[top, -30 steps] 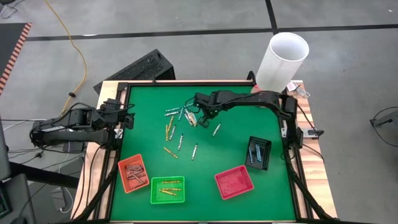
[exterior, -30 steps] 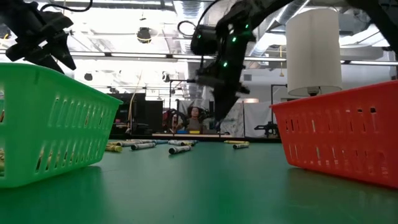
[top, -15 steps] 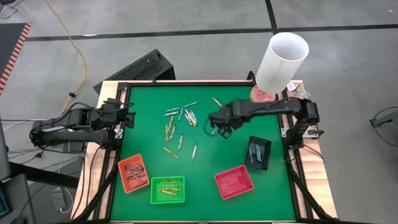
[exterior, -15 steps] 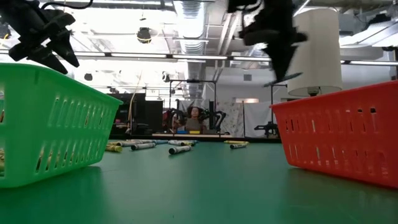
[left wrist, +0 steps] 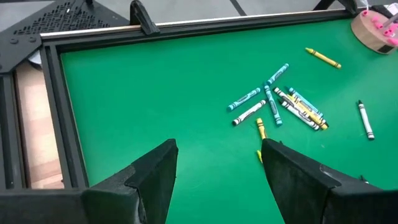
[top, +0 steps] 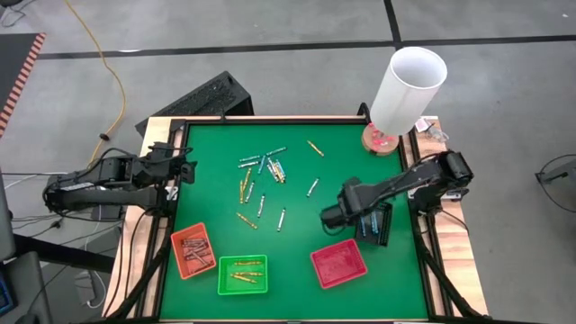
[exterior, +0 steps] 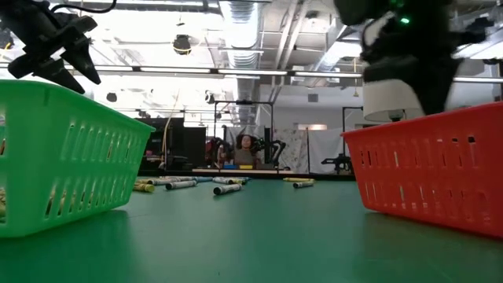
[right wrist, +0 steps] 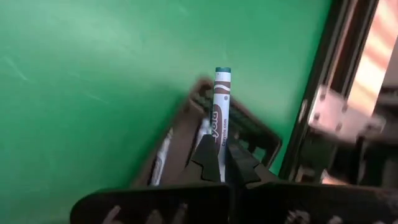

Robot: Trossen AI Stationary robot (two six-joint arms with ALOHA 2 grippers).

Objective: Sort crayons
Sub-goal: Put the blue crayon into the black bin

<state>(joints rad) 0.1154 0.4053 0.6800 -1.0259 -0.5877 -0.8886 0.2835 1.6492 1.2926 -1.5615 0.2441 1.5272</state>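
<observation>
From above we see the green felt table (top: 207,189) with a loose cluster of thin paper-wrapped crayons (top: 261,175) in yellow, grey and light blue lying toward its far left half. Along the near edge stand a small orange slotted tray (top: 193,251), a green slotted tray (top: 242,274) and a red slotted tray (top: 339,264); a black slotted tray (top: 374,221) sits by the right edge. The right gripper (top: 335,216) is just beside the black tray's left side, and the left gripper (top: 184,168) waits at the table's left edge

At table height we make out the green tray's wall (exterior: 71,157) near left, the red tray (exterior: 428,169) near right, and crayons lying far back (exterior: 224,185)

Through the left wrist camera we see the left gripper's dark fingers (left wrist: 155,174) spread wide apart, holding nothing, with the crayon cluster (left wrist: 286,102) ahead on the felt

Through the right wrist camera we see the right gripper (right wrist: 221,163) clamped on a light blue-tipped crayon (right wrist: 221,106), which points out over the black tray's corner (right wrist: 249,140)
</observation>
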